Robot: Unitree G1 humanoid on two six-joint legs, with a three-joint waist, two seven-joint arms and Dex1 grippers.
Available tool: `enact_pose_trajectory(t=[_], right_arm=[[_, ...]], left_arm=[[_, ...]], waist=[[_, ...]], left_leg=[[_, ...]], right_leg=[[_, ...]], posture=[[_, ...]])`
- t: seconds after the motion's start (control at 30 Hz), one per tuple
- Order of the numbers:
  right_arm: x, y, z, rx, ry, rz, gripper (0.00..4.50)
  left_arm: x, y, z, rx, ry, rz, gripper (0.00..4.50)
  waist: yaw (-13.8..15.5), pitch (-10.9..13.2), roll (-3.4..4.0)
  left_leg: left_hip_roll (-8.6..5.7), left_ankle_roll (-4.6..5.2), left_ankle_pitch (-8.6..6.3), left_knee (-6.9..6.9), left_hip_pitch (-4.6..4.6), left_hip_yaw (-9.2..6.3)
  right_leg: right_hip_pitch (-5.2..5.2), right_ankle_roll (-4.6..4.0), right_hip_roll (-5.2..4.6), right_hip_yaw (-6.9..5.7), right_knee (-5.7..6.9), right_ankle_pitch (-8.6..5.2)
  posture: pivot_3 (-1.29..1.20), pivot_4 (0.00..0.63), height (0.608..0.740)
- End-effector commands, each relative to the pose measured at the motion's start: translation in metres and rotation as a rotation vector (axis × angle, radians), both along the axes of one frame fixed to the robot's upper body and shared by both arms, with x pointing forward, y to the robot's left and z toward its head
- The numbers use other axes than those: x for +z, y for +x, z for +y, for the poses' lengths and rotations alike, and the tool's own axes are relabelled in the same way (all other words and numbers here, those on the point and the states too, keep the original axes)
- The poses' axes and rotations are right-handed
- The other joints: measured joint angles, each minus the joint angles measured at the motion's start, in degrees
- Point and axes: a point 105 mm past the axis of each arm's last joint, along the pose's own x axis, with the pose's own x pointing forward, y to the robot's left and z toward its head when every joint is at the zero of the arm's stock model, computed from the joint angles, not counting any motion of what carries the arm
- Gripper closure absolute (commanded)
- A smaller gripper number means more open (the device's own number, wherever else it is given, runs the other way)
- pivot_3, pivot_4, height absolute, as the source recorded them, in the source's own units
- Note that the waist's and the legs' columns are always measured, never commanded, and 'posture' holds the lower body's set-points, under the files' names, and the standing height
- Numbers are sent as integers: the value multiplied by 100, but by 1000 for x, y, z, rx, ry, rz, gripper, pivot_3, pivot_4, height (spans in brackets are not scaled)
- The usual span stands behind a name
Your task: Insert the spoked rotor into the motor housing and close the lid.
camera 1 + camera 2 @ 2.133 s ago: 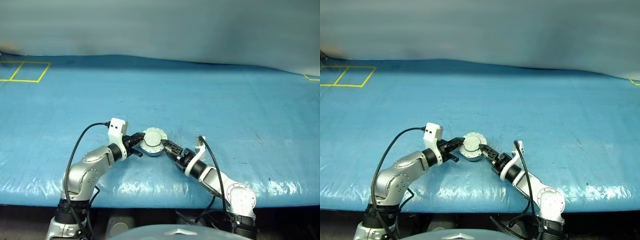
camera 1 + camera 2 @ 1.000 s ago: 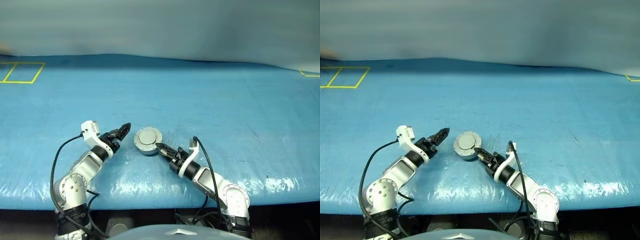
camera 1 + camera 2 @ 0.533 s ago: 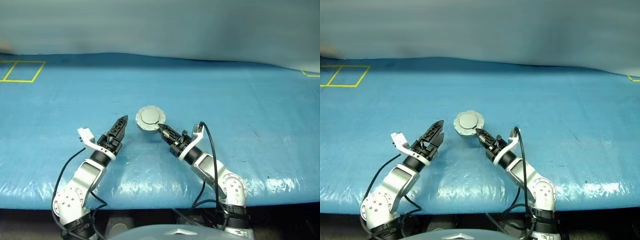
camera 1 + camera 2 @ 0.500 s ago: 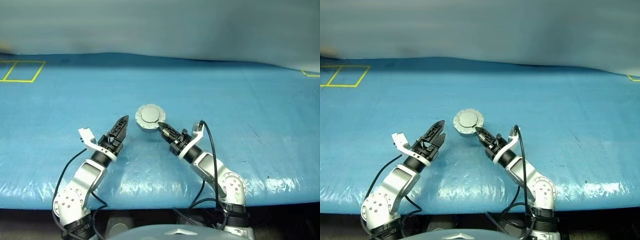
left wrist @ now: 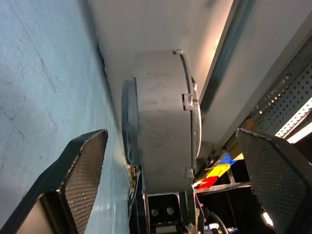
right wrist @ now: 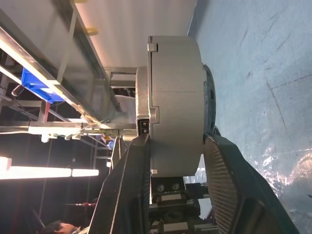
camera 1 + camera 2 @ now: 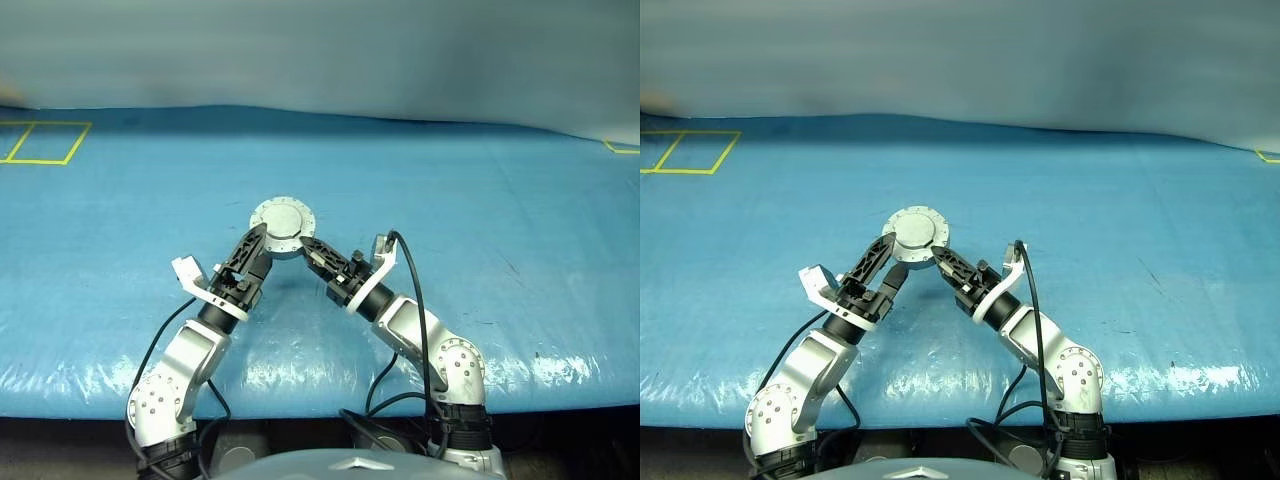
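Right gripper (image 7: 937, 256) clamped the closed motor housing (image 7: 915, 229) by its edge above the blue counter (image 7: 1120, 220), left gripper (image 7: 887, 254) spread wide around its other side, no writing legible.

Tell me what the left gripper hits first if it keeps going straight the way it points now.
Most likely the motor housing. The open left gripper points at its rim, which stands between the two fingers in the left wrist view, while the right gripper holds it off the table. How near they are is hard to judge.
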Motion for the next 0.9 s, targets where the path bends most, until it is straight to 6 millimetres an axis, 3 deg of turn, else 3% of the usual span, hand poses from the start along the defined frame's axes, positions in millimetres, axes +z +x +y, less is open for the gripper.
enact_pose_trajectory(t=[0.03,0.2,0.3,0.47,0.63,0.8,0.9], right_arm=[[24,-14,8,61,62,-78,3248],[23,-20,10,89,54,-72,3248],[20,-20,8,81,25,-68,3248],[9,-16,5,56,-71,-78,3248],[-3,-8,-3,-6,-242,-154,3248],[-19,-4,-9,-13,-520,-314,1675],[-25,0,-15,-60,-872,-603,669]], left_arm=[[5,-1,-10,-33,-69,-26,0],[-1,2,-13,-60,-87,12,0],[-2,2,-11,-57,-96,22,575],[-5,1,-8,-51,-74,53,2156],[-7,1,-3,-22,-46,78,2153],[-5,8,5,8,-16,82,2153],[-3,20,13,45,33,69,2153]], waist=[[4,0,0],[4,0,0],[1,0,0],[10,0,0],[19,0,0],[34,-1,0],[66,0,0]], left_leg=[[0,0,0,0,0,-1],[0,2,1,3,0,-2],[0,2,1,2,0,-2],[-1,2,1,3,0,-2],[-1,2,2,4,0,-2],[-1,3,3,8,1,-2],[-3,3,4,9,1,-1]], right_leg=[[1,0,0,0,0,0],[1,2,0,0,1,-1],[1,2,0,0,1,-1],[2,2,0,0,0,-1],[2,4,0,0,1,-1],[4,10,1,0,1,-1],[4,12,1,0,1,0]], posture=[[0,150,740],[0,150,740],[0,150,740],[0,150,740],[0,150,740],[0,150,740],[0,150,740]])
